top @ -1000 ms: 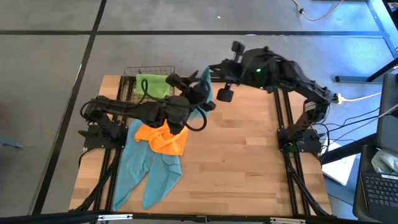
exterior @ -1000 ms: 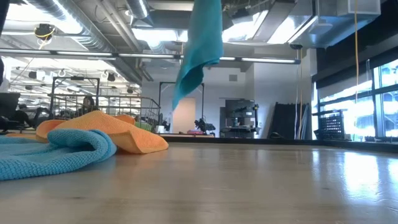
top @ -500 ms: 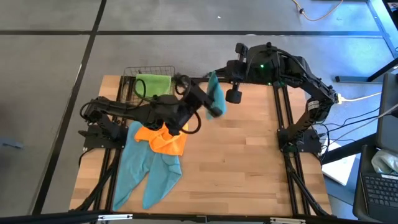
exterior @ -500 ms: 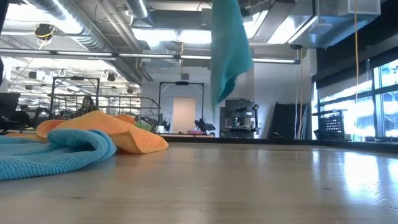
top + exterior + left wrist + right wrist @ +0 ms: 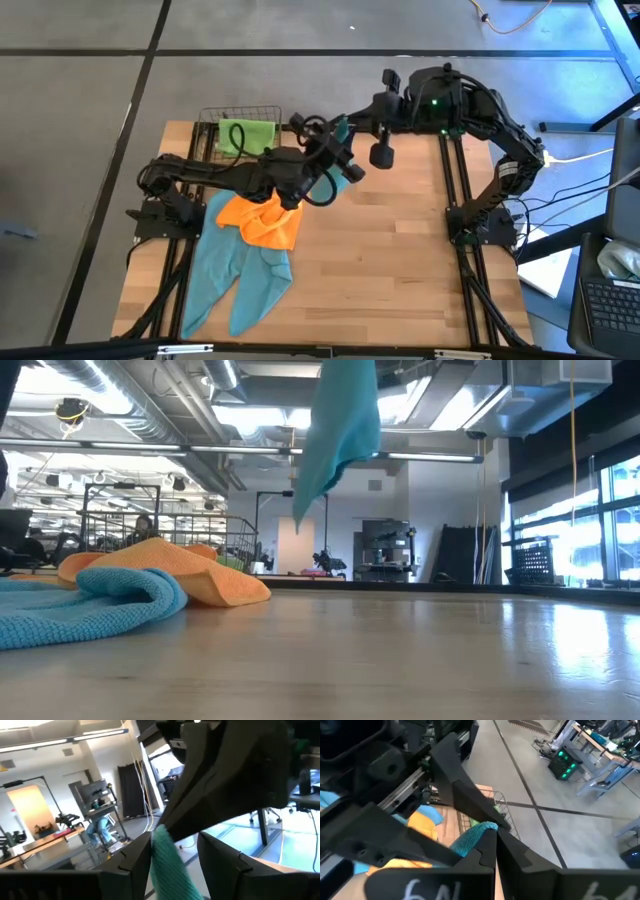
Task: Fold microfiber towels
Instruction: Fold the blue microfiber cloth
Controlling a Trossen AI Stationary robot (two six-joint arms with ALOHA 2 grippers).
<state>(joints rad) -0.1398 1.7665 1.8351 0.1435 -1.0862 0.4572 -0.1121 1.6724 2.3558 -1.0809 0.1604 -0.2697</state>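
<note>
A teal towel [image 5: 340, 430] hangs high above the table, held by my right gripper alone and clear of the wood. My left gripper [image 5: 333, 152] reaches in from the left over the table's far middle and is part open around it. My right gripper [image 5: 346, 126] comes from the far right, meets it just beyond, and is shut on the towel's top. An orange towel [image 5: 262, 222] lies crumpled on two spread teal towels [image 5: 235, 275] at the near left. A lime green towel [image 5: 248, 135] lies in a wire basket. My left gripper has the teal towel's upper part [image 5: 167, 862] between its two fingers. The cloth lies bunched against one finger [image 5: 137, 857]. The towel hangs below, lifted clear of the table. How many layers are between the fingers does not show. My right gripper pinches the towel's topmost bunched corner [image 5: 481, 831] at its fingertips, right beside my left gripper's fingers. It comes from the table's far right. The rest of the towel hangs slack below.
The wire basket [image 5: 240, 118] stands at the table's far left corner. Bare wood [image 5: 400, 260] covers the table's middle and right. The orange towel [image 5: 170, 565] and a teal one [image 5: 90, 605] lie low at the left in the low view.
My left gripper has moved a little toward the table's right, close up to my right gripper. The hanging towel has swung right and then partly back, staying clear of the table.
</note>
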